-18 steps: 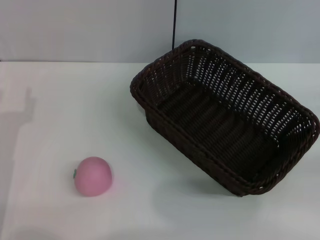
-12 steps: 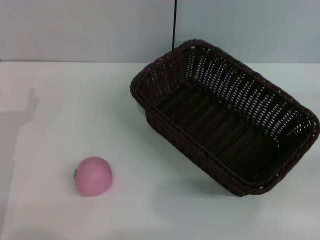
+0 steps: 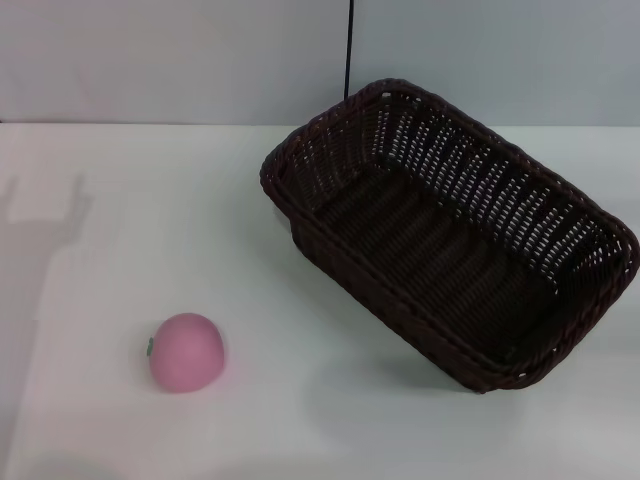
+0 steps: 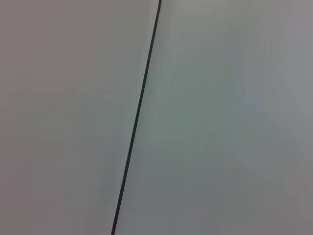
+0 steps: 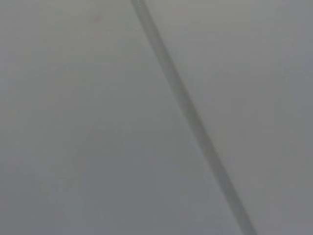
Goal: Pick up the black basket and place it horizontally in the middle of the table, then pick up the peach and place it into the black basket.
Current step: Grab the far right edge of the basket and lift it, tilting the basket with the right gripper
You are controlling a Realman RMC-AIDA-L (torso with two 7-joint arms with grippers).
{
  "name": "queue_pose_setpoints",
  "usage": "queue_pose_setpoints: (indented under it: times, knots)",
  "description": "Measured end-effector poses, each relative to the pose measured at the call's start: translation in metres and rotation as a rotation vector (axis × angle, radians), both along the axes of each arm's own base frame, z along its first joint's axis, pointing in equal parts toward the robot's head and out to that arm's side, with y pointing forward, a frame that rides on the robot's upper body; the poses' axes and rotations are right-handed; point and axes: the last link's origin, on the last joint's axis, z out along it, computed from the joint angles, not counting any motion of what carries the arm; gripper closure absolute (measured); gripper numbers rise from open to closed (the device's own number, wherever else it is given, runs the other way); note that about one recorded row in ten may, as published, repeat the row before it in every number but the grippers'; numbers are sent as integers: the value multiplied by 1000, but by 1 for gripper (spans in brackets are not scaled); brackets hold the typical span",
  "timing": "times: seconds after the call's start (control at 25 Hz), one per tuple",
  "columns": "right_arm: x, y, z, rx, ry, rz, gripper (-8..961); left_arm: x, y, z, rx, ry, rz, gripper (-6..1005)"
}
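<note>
The black basket [image 3: 450, 235] is a dark woven rectangle lying at an angle on the right half of the white table [image 3: 150, 200], its long axis running from back centre to front right. It is empty. The peach [image 3: 186, 351] is a small pink round fruit with a green mark on its left side, resting on the table at the front left, well apart from the basket. Neither gripper shows in the head view. Both wrist views show only a plain grey wall with a dark line.
A grey wall [image 3: 180, 60] with a thin dark vertical seam [image 3: 350, 50] stands behind the table's far edge. A faint arm shadow [image 3: 45, 215] lies on the table at the far left.
The basket and the peach have not moved. The faint shadow on the left of the table has shifted slightly to the right.
</note>
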Motion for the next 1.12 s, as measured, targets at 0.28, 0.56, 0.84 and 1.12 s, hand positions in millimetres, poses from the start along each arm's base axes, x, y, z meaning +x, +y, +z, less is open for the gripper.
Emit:
queue_pose_setpoints:
  times: [0.28,0.56,0.84,1.12]
  knots:
    - [-48,37,53,-526,-112,148,432,-5,-1,-5,-28,-20,35,144]
    - [-85,66,71,-867,-364,25,401,-7,0,-5,-52,-71,27,145]
    - [-124,94,71,-1055,-468,-48,370,-10,-2,-4,-57,-92,32,145]
    - [-142,103,55,-1127,-561,-49,339,-10,-3,-5,-60,-97,33,146]
